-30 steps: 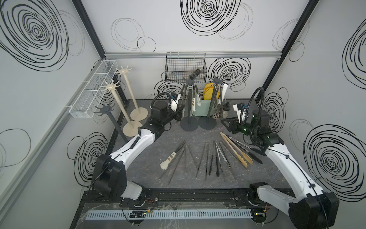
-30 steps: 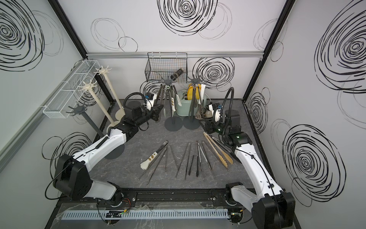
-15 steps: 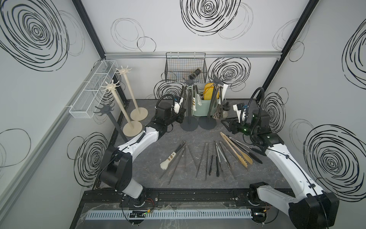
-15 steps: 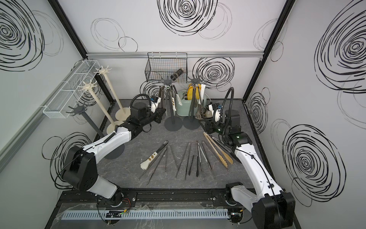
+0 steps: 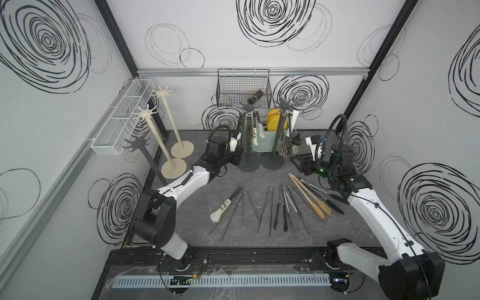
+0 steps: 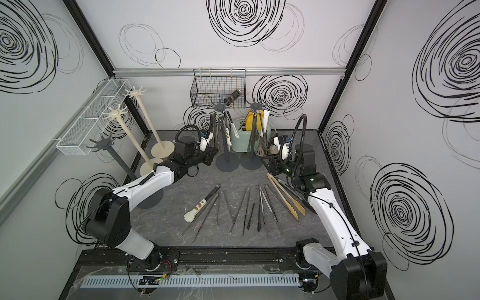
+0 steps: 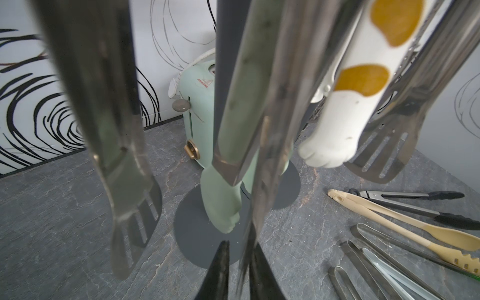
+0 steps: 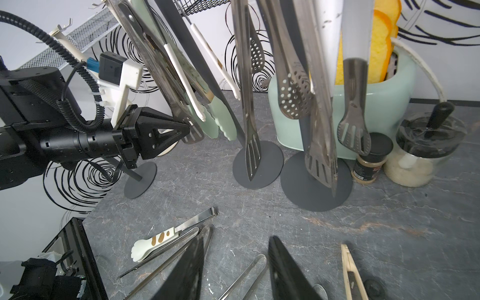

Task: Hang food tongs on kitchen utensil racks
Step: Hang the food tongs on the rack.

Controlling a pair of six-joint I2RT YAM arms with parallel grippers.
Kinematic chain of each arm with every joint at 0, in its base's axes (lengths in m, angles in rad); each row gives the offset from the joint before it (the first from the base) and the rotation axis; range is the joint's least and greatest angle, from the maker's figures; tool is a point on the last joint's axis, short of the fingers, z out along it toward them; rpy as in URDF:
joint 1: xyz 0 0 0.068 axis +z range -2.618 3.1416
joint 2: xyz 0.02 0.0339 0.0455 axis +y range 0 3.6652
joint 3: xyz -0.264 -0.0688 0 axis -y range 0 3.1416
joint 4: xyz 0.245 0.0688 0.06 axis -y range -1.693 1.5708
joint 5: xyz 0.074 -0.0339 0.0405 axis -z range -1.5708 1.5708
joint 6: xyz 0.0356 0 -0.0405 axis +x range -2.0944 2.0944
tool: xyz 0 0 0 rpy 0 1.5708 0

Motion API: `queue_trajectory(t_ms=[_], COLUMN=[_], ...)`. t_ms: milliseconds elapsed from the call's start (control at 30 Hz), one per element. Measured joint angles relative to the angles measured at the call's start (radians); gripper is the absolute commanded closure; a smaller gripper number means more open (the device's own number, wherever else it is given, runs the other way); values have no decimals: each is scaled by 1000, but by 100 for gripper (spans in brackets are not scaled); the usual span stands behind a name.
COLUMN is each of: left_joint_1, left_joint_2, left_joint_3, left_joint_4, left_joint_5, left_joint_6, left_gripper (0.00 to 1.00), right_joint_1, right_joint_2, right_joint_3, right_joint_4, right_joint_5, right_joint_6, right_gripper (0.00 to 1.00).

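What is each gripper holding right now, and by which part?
Right gripper: nothing. Left gripper straddles the lower end of steel tongs hanging on a dark rack; whether it grips them cannot be told.

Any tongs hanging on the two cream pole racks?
No: both cream pole racks show bare star-shaped hook tops in a top view.

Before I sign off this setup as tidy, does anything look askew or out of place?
One thing: a dark jar lies tilted on its side in the black wire basket on the back wall, not standing. Nothing looks spilled or damaged.
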State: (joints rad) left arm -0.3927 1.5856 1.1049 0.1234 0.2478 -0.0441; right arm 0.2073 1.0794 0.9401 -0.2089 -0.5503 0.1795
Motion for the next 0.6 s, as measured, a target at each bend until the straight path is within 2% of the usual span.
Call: queue_trajectory(t_ms=[267,467,600], left_joint_1=[-5,-39,-58], left_joint_2=[-42,-161,-279], left_joint_3=[0,-1,-29], left_joint_4=[-47,-134,-204], left_joint_5=[-30,-110,-212], left_joint_6=[-14,-19,-48], left_gripper=[64,58,57], right_joint_1=[0,0,0], right_joint_2=[0,0,0], right_joint_3=[0,0,-1], right_joint_4=[0,1,1], right_joint_5=[0,-2,-2], right_joint_6=[0,0,1], right_gripper=[55,54,54])
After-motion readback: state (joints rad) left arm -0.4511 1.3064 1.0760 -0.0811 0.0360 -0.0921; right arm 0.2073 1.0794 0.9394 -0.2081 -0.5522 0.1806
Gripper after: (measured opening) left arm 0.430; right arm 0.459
